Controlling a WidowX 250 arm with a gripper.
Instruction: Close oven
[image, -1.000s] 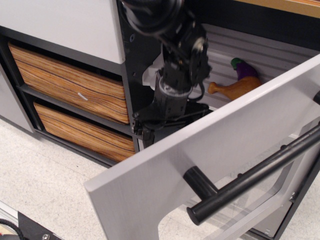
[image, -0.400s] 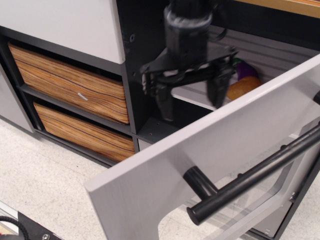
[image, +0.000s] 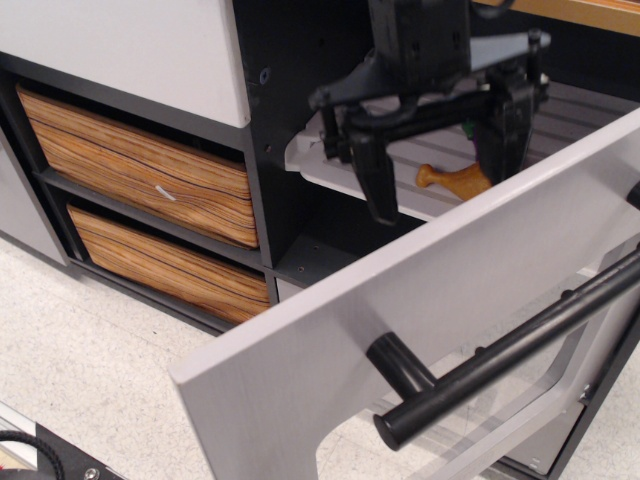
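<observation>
The oven door is brushed silver-grey and hangs open toward me, filling the lower right, with its long black bar handle across the front and the clear window below it. Behind it the dark oven interior holds a pale grey rack. My black gripper hangs open above the rack, just behind the door's upper edge, its two fingers spread wide and holding nothing.
A brown toy drumstick lies on the rack between the fingers; a green tip shows behind. Two wood-grain striped drawers sit at left under a white panel. The speckled floor lies below.
My gripper has risen out of the gap beside the door, moved right and up over the rack, and its fingers now stand spread wide. The door has not moved.
</observation>
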